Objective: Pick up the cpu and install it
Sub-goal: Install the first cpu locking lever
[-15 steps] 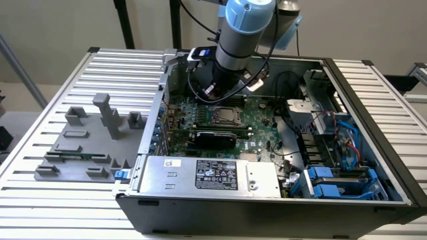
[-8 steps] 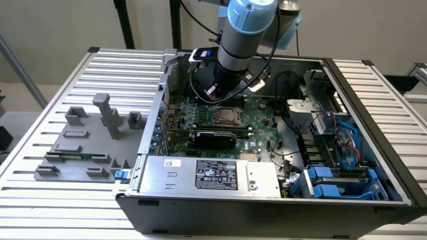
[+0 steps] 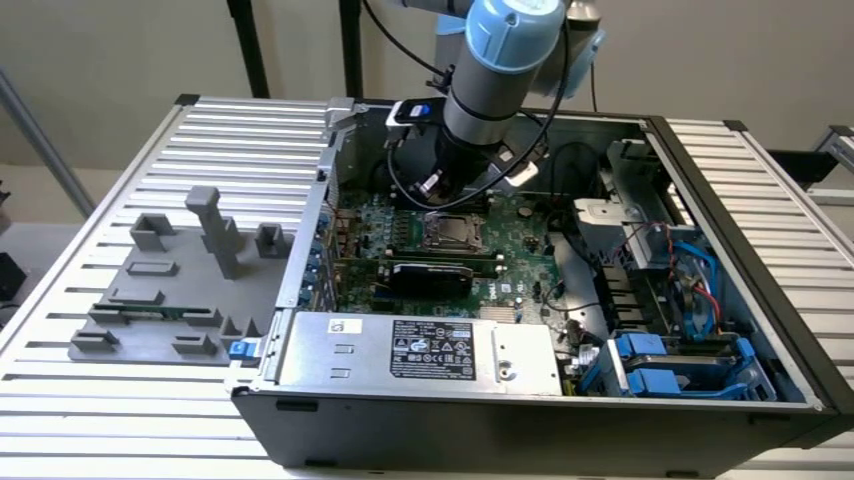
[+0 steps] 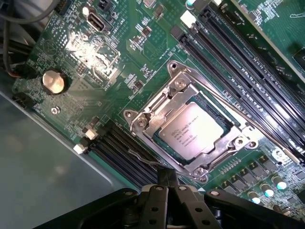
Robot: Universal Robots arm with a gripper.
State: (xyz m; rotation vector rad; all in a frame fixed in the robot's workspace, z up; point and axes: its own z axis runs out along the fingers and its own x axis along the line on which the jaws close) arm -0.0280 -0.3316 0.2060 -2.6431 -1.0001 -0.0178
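From my station I see the pale silver square cpu (image 4: 193, 133) lying flat inside the dark square socket with its metal retaining frame (image 4: 190, 129) on the green motherboard (image 4: 109, 57). In the exterior view the same chip (image 3: 445, 229) sits in the socket near the middle of the board, inside the open grey computer case (image 3: 534, 420).

My black end effector (image 4: 167, 177) hangs above the board with its two fingers pressed together, nothing between them. Its tip sits just beside the socket frame's edge, over the black memory slots (image 4: 119, 148), apart from the chip itself. In the exterior view the blue-and-grey robot arm (image 3: 501, 60) reaches down into the case from behind, its wrist directly over the socket area.

A round silver coin battery (image 4: 53, 81) sits on the board well apart from the socket. A second bank of long black memory slots (image 4: 238, 62) runs along the other side of the frame.

At the front of the case lies the large silver power-supply box with a black label (image 3: 420, 355). Blue drive brackets (image 3: 654, 365) fill the corner on the exterior view's right. On the ribbed metal worktop (image 3: 120, 420), on the exterior view's left, stands a grey fixture block with upright posts (image 3: 180, 290).
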